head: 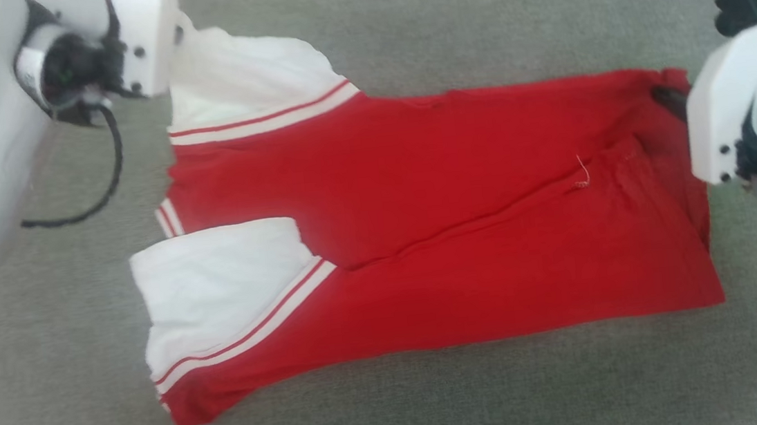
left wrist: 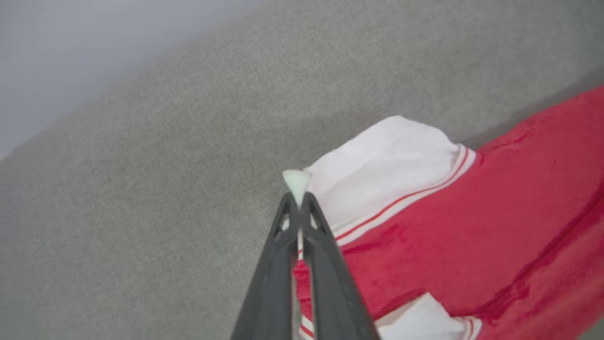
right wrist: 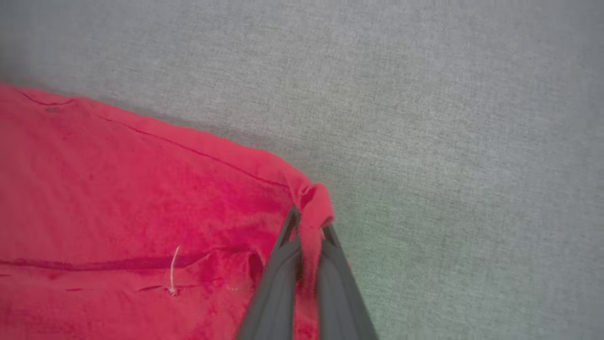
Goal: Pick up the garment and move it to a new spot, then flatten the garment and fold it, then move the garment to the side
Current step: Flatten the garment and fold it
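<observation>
On the garment (head: 436,235), the left claw (left wrist: 298,199) grips the white sleeve (left wrist: 377,165), the right claw (right wrist: 309,225) the red corner (right wrist: 315,200). We lift both together, keeping cloth taut.

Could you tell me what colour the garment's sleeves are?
The garment has white sleeves with red-and-white striped edging; clearest in the head view.
</observation>
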